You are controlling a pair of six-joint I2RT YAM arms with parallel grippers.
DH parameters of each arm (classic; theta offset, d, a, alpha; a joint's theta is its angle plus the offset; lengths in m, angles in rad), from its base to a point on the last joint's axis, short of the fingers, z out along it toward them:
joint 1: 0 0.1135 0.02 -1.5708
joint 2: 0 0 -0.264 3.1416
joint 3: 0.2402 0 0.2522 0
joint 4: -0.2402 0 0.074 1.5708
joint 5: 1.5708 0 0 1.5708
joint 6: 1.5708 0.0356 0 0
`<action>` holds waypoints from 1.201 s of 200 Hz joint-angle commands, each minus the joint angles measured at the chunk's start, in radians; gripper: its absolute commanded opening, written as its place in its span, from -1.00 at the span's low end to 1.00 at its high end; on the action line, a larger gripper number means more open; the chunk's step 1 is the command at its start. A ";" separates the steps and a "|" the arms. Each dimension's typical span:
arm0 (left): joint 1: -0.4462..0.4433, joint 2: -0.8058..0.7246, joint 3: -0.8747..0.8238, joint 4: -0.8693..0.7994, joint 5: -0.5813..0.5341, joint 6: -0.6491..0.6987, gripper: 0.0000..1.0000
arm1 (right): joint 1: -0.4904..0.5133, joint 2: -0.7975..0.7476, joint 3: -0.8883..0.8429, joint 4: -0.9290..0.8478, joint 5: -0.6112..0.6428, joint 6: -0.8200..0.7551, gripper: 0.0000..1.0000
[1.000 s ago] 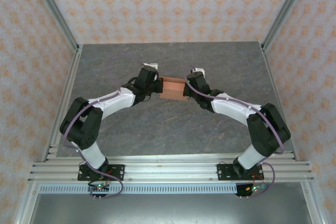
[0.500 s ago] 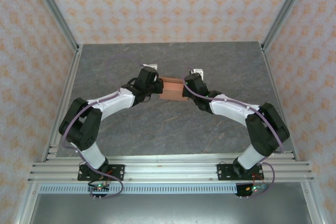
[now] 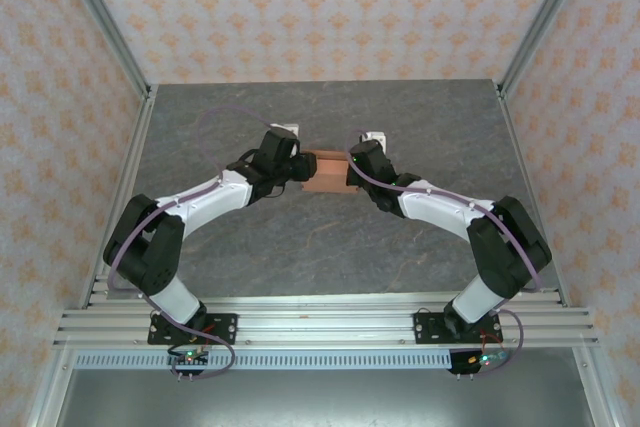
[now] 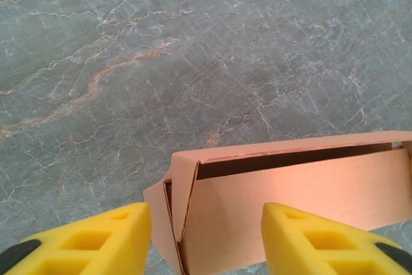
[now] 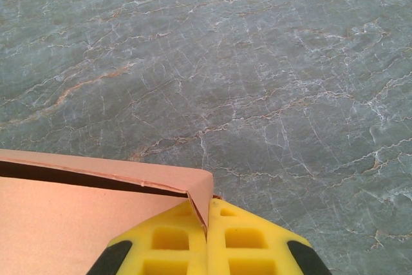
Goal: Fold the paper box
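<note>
The paper box is a small salmon-orange card box in the middle of the grey table, between the two grippers. In the left wrist view the paper box shows its left end with a folded flap at the corner, and a dark slit runs under its top panel. My left gripper is open, with one yellow finger on each side of that end and a gap to the card. My right gripper is shut on the thin end wall of the paper box at its right corner. From above, the left gripper and right gripper flank the box.
The grey marbled table has open surface on all sides of the box. Aluminium posts and patterned walls close in the left, right and back. A metal rail carries both arm bases at the near edge.
The left gripper's jaws have opened and let go of the box's left end. The right gripper stays shut on the right end, and the box has hardly moved.
</note>
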 commanded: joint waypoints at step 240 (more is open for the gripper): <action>0.143 0.100 0.161 -0.042 0.232 -0.264 -0.03 | 0.029 0.042 -0.012 -0.172 -0.004 -0.017 -1.00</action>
